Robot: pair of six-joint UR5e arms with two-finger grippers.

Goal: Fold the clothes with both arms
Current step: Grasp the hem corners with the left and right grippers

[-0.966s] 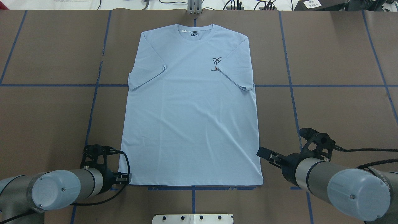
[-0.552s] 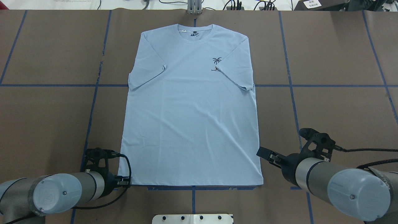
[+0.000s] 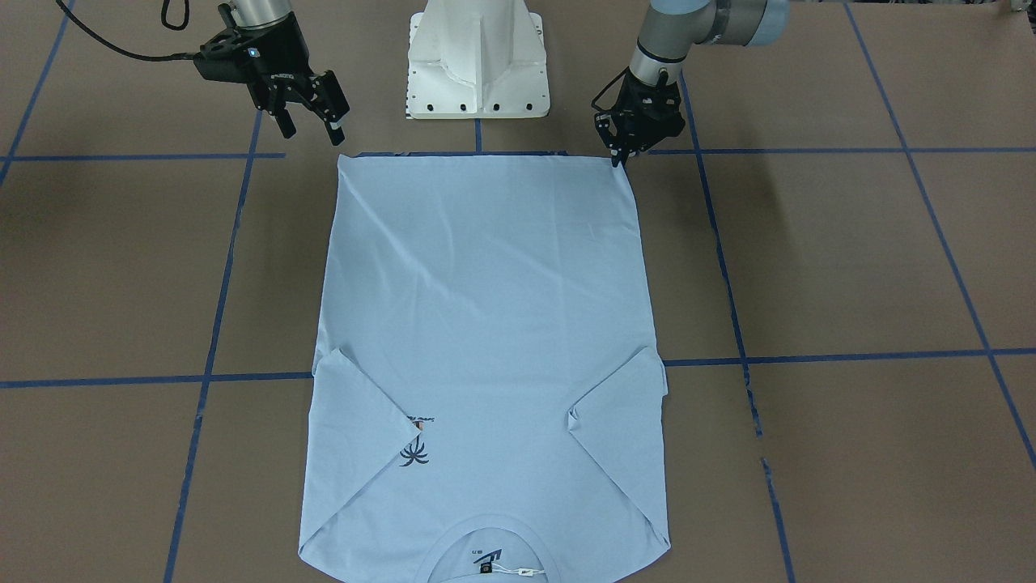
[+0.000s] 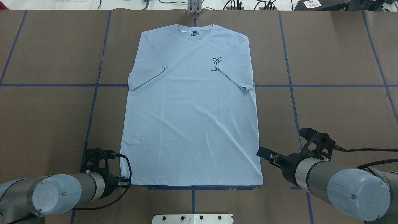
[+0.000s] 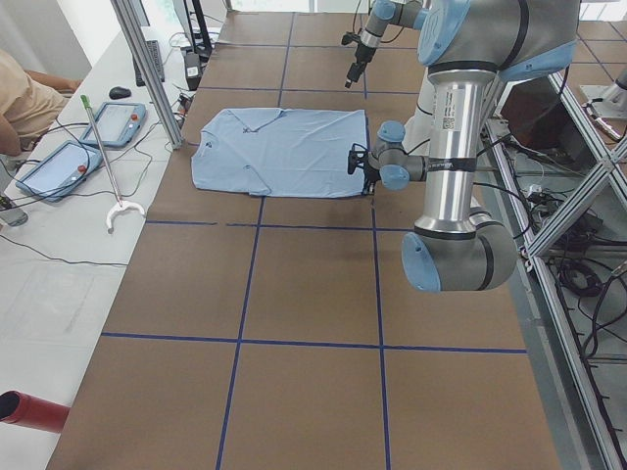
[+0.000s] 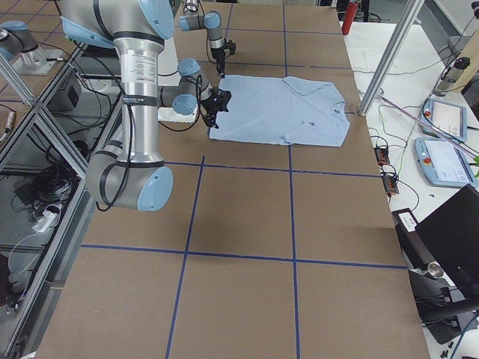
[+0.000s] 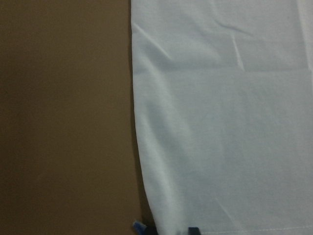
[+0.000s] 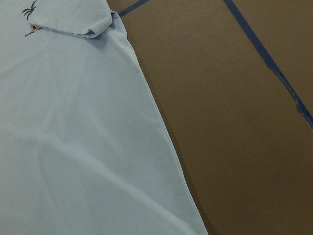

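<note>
Left fingers (image 3: 619,159) at the 7 o'clock corner of the T-shirt (image 3: 486,283), grip unclear.
Right fingers (image 3: 314,134) wide open, empty, at 5 o'clock.

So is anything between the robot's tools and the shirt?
Nothing visible. The left tool sits at one hem corner of the light blue short-sleeved T-shirt; only bare brown table separates the right tool from the other.

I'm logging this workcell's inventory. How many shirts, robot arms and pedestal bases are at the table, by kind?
T-shirt: 1
Robot arms: 2 (left arm, right arm)
White pedestal base: 1
Total: 4
</note>
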